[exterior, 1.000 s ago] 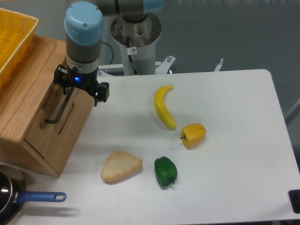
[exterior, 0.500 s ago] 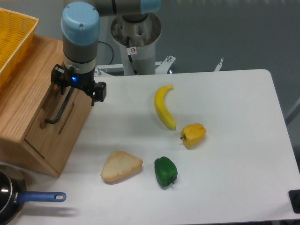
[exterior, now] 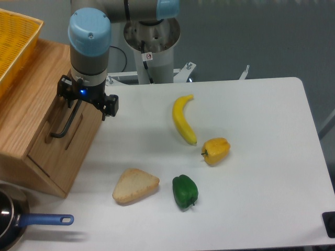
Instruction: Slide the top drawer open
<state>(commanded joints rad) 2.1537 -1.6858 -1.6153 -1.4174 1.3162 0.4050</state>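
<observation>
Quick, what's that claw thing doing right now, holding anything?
Gripper: at the black bar handle of the top drawer; whether it grips it cannot be told.

You see matt light-oak wood on the top drawer (exterior: pixel 63 137), its bar handle (exterior: pixel 67 121) black metal; the table (exterior: pixel 251 172) is smooth matt white, and the green pepper (exterior: pixel 185 192) shines glossy.

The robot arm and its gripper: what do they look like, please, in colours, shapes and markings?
The arm is a grey cylinder with a round light-blue cap on its joint. Below it sits the black gripper, blocky, with a small blue light glowing on its body. The wide silver base column carries a small round red-and-white sticker, with a dark cable beside it.
</observation>
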